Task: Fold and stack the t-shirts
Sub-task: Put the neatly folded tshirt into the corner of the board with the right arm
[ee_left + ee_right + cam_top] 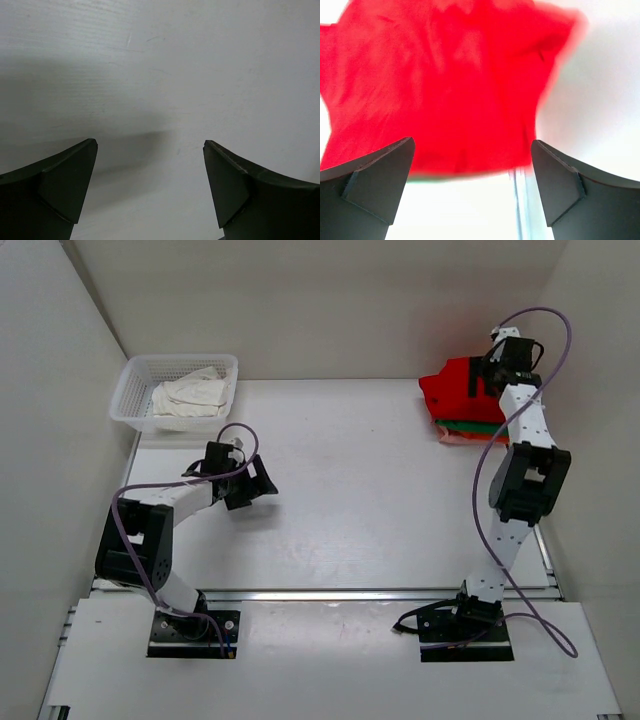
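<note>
Red t-shirt (458, 383), rumpled rather than flat, topping a stack at the far right corner of the tabletop (340, 500), over a green t-shirt (480, 426) and a salmon-pink t-shirt (450, 437). Just above it, right pincer (472, 141) released, jaws wide, gripping nothing. Likely step: squaring the red layer on the pile. Best done by smoothing edges flush with those beneath, without dragging lower layers askew. Farther off, far left, off-white t-shirt (188, 395) heaped in a white mesh basket (128, 392). Left pincer (150, 142) likewise released, over the tabletop. No brand, label or writing readable anywhere.
</note>
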Action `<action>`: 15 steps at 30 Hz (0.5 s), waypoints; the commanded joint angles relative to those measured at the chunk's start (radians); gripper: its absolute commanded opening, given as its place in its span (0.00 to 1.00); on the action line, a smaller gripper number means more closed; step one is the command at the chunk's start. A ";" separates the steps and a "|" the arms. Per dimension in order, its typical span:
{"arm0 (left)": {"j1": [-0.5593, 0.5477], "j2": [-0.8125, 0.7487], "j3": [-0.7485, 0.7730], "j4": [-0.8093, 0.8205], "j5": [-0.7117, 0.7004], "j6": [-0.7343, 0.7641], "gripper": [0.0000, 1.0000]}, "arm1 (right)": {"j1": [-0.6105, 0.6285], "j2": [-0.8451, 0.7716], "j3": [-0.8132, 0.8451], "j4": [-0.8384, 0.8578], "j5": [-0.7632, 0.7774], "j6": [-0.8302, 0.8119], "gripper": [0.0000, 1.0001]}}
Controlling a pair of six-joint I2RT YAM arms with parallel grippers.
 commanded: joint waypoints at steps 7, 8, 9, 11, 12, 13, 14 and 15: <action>-0.018 -0.151 0.073 -0.280 -0.092 0.206 0.99 | 0.102 -0.690 -0.564 0.046 0.079 0.164 0.99; -0.025 -0.183 0.055 -0.291 -0.077 0.240 0.99 | 0.145 -0.714 -0.590 -0.023 0.080 0.178 0.99; -0.041 -0.215 0.038 -0.309 -0.069 0.269 0.99 | 0.169 -0.728 -0.605 -0.054 0.065 0.174 0.99; -0.068 -0.260 0.030 -0.338 -0.096 0.287 0.99 | 0.235 -0.757 -0.701 -0.145 0.074 0.213 1.00; -0.081 -0.289 0.016 -0.356 -0.104 0.301 0.99 | 0.249 -0.780 -0.764 -0.162 0.059 0.220 0.99; -0.090 -0.304 0.010 -0.364 -0.116 0.310 0.99 | 0.272 -0.803 -0.801 -0.168 0.052 0.239 0.99; -0.126 -0.326 -0.002 -0.381 -0.148 0.333 0.99 | 0.286 -0.834 -0.875 -0.167 0.055 0.246 0.99; -0.151 -0.349 -0.013 -0.399 -0.165 0.341 0.98 | 0.292 -0.865 -0.938 -0.167 0.054 0.250 0.99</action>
